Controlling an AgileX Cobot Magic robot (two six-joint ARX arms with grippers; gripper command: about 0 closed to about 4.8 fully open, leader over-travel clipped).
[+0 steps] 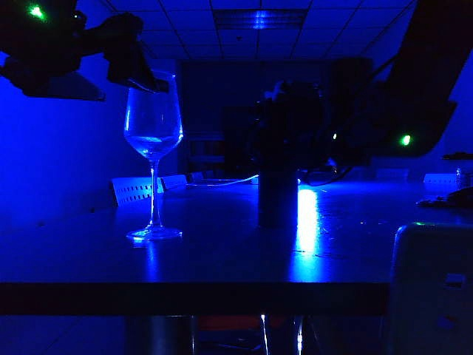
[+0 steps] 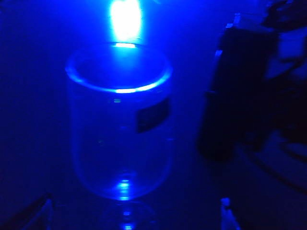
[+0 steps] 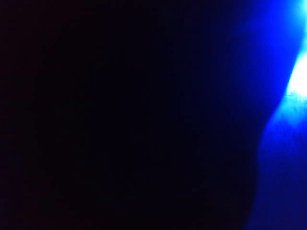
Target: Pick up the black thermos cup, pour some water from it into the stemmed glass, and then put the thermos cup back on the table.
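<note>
Grasp step, by the look of it. Black thermos cup (image 1: 278,194) stood mid-bench (image 1: 222,259), right end effector (image 1: 290,122) down over its top; its grip too dark to tell. Left end effector (image 1: 140,78) apart at stemmed glass (image 1: 153,133) rim. Next: confirm clamp, lift straight, tilt toward glass.

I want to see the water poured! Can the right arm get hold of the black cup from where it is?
Probably yes. The right gripper is already down at the top part of the black thermos cup, which stands on the table, well apart from the stemmed glass. It is too dark to see its grip. The left gripper hangs by the glass rim.
</note>
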